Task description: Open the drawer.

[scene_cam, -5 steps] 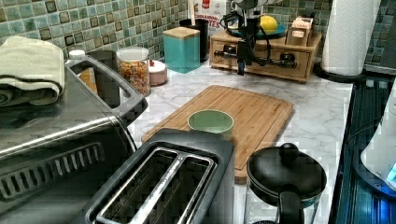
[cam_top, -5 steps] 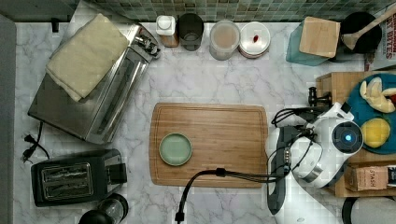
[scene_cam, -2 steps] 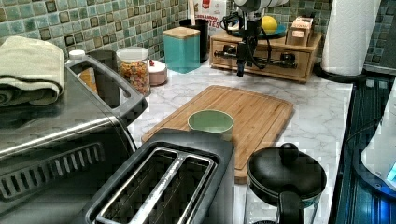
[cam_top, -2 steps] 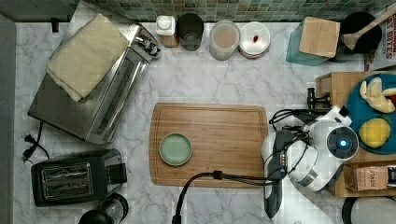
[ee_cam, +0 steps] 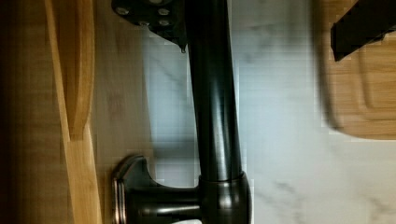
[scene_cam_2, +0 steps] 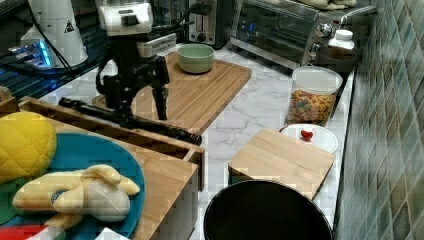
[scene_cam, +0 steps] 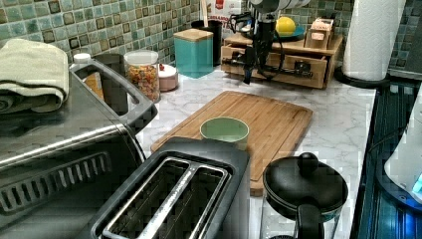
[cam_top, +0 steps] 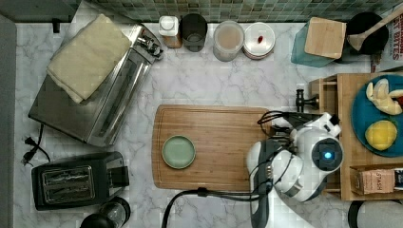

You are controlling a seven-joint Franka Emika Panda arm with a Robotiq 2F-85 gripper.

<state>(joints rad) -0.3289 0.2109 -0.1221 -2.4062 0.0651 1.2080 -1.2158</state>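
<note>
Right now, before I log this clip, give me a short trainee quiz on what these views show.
1. Multiple choice: what sits on the rounded-corner wooden cutting board? A) a red mug B) a round pale-green bowl C) a steel knife
2. True or false: the gripper is shut on the bowl.
3. Short answer: which part of the light-wood drawer lies between the gripper's spread fingers?

Key: 1 B. 2 False: the gripper is open and over at the drawer, away from the bowl. 3 The long black metal bar handle.
</note>
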